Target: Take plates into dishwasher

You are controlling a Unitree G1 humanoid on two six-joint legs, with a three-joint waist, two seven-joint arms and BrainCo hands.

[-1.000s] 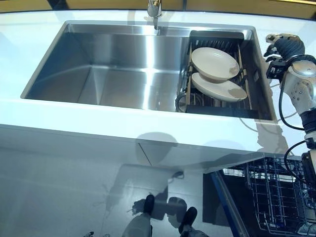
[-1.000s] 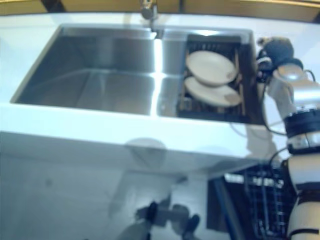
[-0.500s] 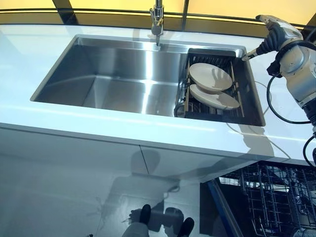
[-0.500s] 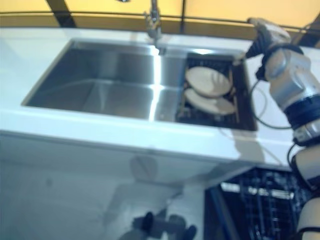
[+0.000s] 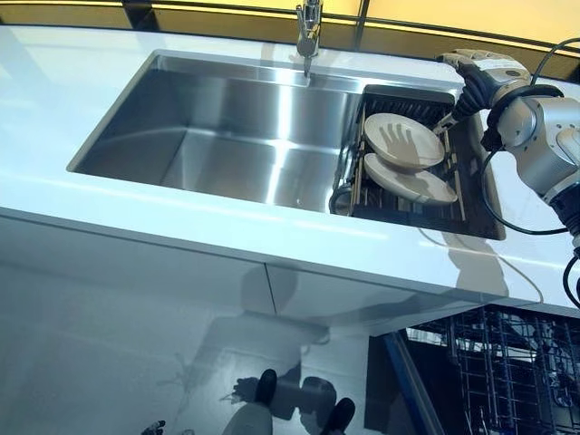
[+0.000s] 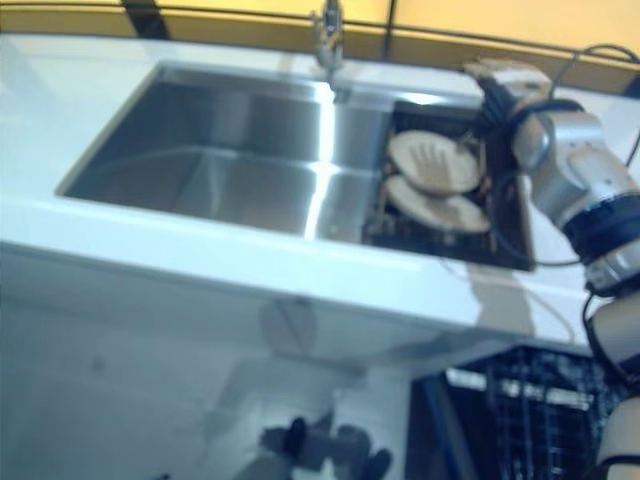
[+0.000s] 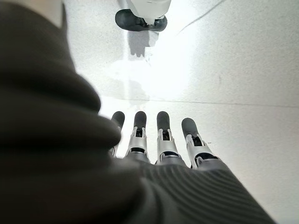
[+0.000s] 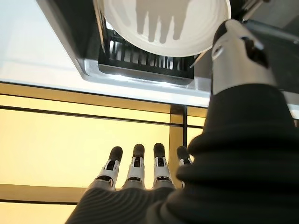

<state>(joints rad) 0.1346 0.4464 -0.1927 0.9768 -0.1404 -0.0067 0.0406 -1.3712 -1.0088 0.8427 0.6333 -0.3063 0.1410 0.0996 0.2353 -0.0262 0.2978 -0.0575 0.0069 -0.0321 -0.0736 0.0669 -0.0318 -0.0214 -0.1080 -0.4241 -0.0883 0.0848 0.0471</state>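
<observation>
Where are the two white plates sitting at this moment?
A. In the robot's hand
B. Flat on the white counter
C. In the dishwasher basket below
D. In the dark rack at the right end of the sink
D: both plates lean in the dark rack at the right end of the sink; the right hand hovers open above them, holding nothing.

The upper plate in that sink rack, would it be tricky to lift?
Probably a bit. The upper plate looks rigid, smooth and glossy, so likely slippery under fingers and breakable if dropped. It leans tilted on the lower plate in the rack, so a nudge may slide it. The right hand hovers open above.
</observation>
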